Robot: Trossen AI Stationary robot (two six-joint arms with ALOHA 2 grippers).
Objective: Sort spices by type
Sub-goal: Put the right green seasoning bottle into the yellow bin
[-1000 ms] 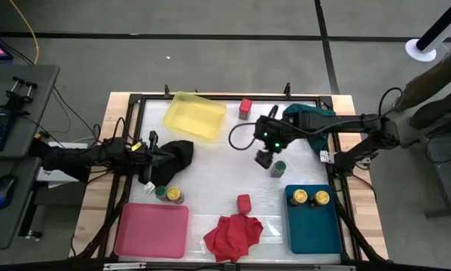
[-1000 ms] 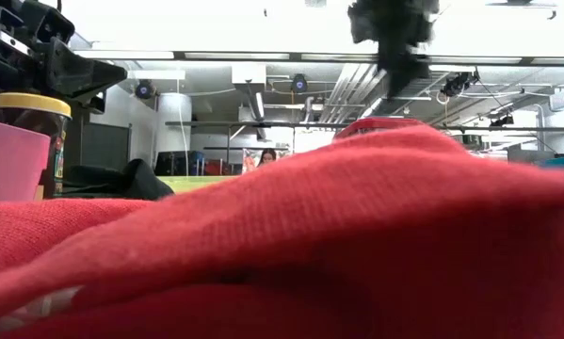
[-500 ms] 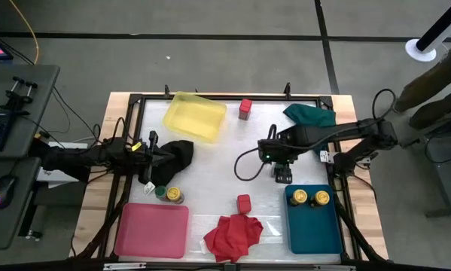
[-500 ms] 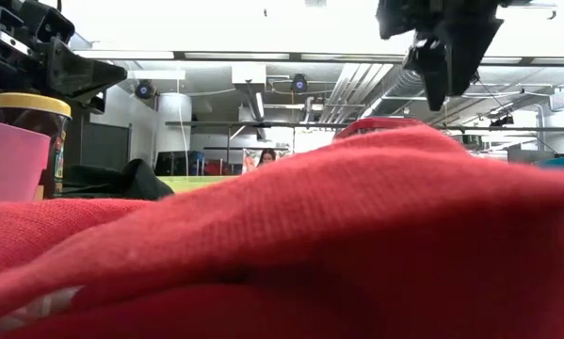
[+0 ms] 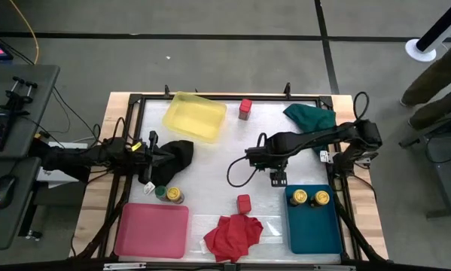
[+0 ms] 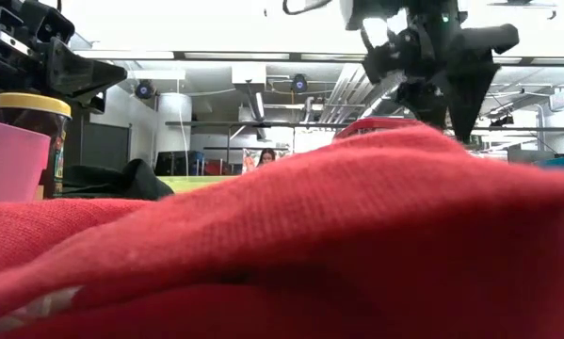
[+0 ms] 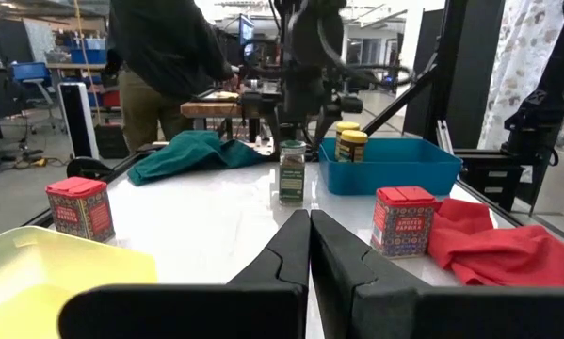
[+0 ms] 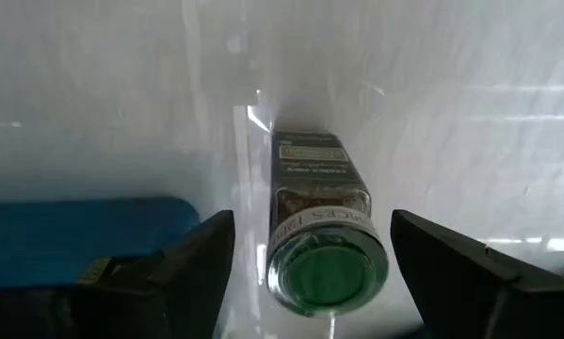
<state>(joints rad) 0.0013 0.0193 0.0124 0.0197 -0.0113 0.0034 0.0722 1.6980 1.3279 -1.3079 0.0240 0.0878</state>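
**Right claw poised over green-lidded jar beside teal tray**

Right gripper point(image 8: 310, 250) hangs directly above the small green-lidded glass spice jar point(image 8: 321, 240), fingers spread wide either side of the lid, not touching it. The jar stands upright on the white tabletop point(image 5: 210, 162), just beside the flat teal plastic tray point(image 5: 313, 222), which holds two yellow-lidded round jars point(image 5: 309, 198).

Handling guess: light, rigid, smooth glass, likely slippery and could tip; best pinched across the lid or just under it.

Room: open table on the side away from the tray, but the tray rim is close, so one finger has little clearance.

Left gripper point(image 7: 309, 247) is pressed together, empty, parked by the crumpled black cloth point(image 5: 178, 158). Another green-lidded and yellow-lidded pair point(image 5: 169, 194) sits near the pink tray point(image 5: 153, 229); small red square boxes point(image 5: 244, 202) stand apart.
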